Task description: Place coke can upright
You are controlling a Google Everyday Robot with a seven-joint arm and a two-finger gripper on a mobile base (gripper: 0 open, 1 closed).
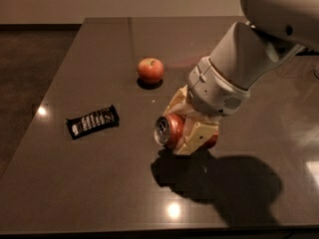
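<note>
The coke can (168, 130) is red-orange with a silver end that faces left. It lies on its side, held a little above the dark table (99, 183), with its shadow below. My gripper (192, 126) is shut on the coke can, one cream finger (195, 137) in front of it and the other behind. The white arm reaches in from the upper right.
A round red apple (150, 69) sits on the table behind and left of the can. A black candy bar wrapper (92, 122) lies to the left. The table's front edge runs along the bottom and its left edge slants up.
</note>
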